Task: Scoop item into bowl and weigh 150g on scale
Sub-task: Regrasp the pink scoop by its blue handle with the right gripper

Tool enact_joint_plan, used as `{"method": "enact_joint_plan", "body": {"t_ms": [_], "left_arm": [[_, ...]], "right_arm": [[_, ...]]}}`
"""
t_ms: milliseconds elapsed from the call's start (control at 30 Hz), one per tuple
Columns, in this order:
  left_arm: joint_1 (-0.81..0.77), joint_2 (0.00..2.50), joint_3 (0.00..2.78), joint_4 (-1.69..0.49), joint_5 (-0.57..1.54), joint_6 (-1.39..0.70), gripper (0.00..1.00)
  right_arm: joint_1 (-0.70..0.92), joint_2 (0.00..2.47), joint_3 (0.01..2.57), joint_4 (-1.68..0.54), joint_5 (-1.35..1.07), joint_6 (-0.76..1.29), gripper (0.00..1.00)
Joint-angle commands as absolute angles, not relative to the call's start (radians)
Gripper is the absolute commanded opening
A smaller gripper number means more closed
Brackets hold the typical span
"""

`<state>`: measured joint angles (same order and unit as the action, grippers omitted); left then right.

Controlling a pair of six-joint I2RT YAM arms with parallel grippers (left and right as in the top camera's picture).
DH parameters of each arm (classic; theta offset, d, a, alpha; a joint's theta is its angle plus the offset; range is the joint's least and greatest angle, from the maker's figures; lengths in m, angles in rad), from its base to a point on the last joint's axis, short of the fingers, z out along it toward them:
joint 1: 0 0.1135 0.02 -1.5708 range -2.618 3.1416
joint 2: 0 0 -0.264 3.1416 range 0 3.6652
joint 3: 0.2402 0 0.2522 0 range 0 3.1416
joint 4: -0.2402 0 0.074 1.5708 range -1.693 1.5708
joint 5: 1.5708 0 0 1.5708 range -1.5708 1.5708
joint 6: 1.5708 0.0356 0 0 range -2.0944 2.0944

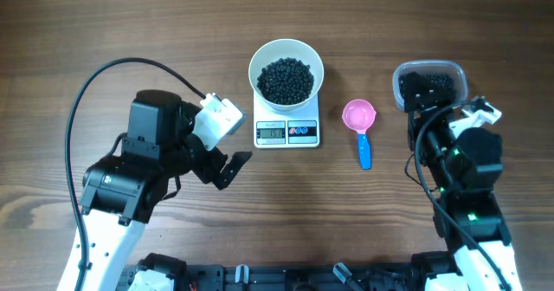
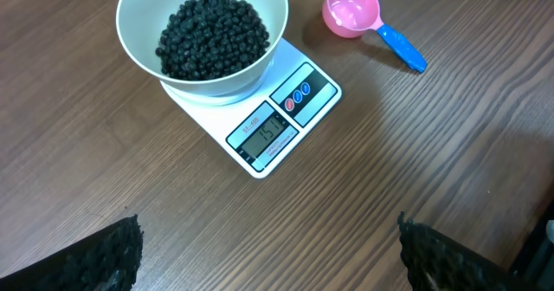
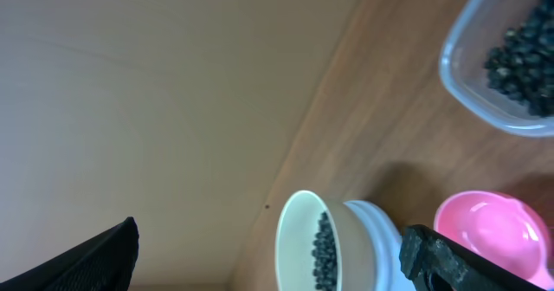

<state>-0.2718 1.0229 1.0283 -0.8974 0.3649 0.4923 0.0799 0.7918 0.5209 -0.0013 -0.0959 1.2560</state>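
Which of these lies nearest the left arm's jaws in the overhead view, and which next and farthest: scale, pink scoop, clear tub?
1. Scale: center of the table, just ahead and to the right.
2. Pink scoop: right of the scale.
3. Clear tub: far right, by the other arm.

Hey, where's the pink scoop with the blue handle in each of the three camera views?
Overhead: pink scoop lies right of the scale, mid-table.
Left wrist: pink scoop at top right.
Right wrist: pink scoop in the bottom right corner.
Shared landmark: the white bowl of black beads, near it in all three.
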Motion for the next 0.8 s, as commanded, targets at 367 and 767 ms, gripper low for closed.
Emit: {"method": "enact_joint_plan", "body": {"t_ms": [367,767], "left_arm": [[-0.265,1.021,1.044,-0.896,0.374,0.487,1.00],[-0.264,1.021,1.044,-0.896,0.374,0.487,1.00]], "right_arm": [[0.080,1.209,0.526,-0.032,-0.393,0.960,0.91],[0.080,1.277,0.526,-0.184,-0.250,0.586,0.77]]}}
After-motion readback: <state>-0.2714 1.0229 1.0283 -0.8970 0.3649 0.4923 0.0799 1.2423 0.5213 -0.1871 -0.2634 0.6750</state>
